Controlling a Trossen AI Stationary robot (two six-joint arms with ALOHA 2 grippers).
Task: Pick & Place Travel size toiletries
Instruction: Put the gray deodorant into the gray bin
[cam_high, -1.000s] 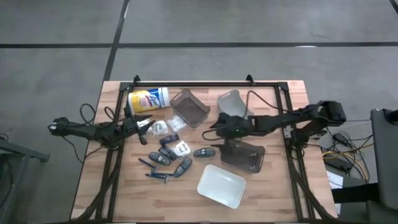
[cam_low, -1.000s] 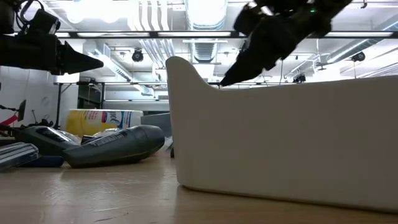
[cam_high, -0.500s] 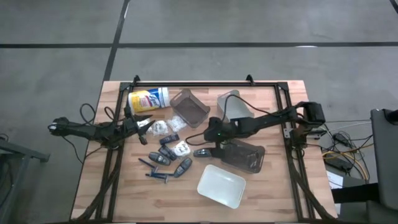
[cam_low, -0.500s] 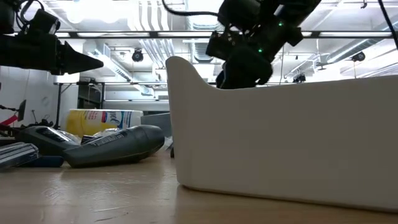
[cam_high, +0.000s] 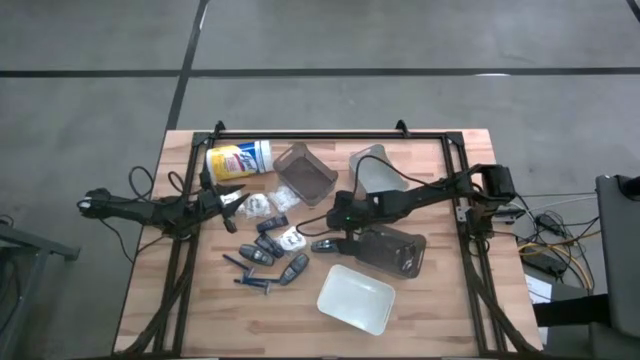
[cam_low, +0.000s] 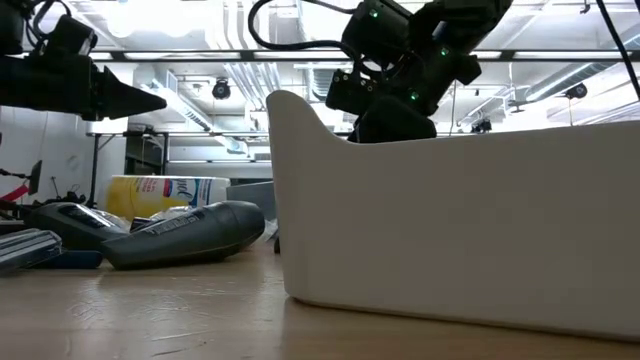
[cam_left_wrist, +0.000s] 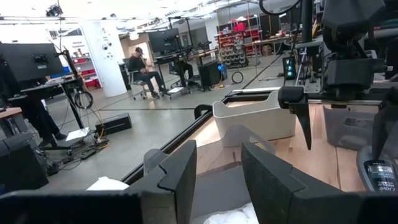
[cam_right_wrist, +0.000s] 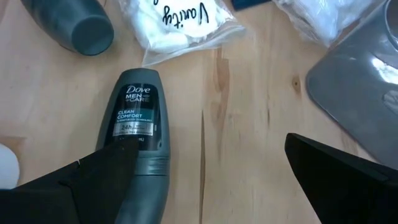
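Note:
The toiletries lie loose on the table's left half: dark grey-blue roll-ons (cam_high: 268, 250), white packets (cam_high: 260, 207) and thin blue sticks (cam_high: 250, 285). My right gripper (cam_high: 333, 228) is open above one grey roll-on (cam_high: 328, 243) that lies on its side. In the right wrist view this Dove roll-on (cam_right_wrist: 134, 140) sits close to one finger (cam_right_wrist: 93, 183), below a white bag (cam_right_wrist: 174, 25); the other finger (cam_right_wrist: 342, 171) stands far off over bare wood. My left gripper (cam_high: 236, 198) hangs open by the white packets, its fingers (cam_left_wrist: 186, 180) apart.
A white canister with a yellow label (cam_high: 240, 160) lies at the far left. Two smoky bins (cam_high: 305, 172) (cam_high: 375, 165) stand at the far side, a dark bin (cam_high: 393, 250) under the right arm and a white bin (cam_high: 355, 298) near the front; its wall (cam_low: 450, 230) hides the right fingertips in the low view.
My right arm has reached toward the table's left and sunk lower, from above the bins down over the grey roll-on, dropping behind the white bin's wall in the low view. The left arm and the toiletries have stayed where they were.

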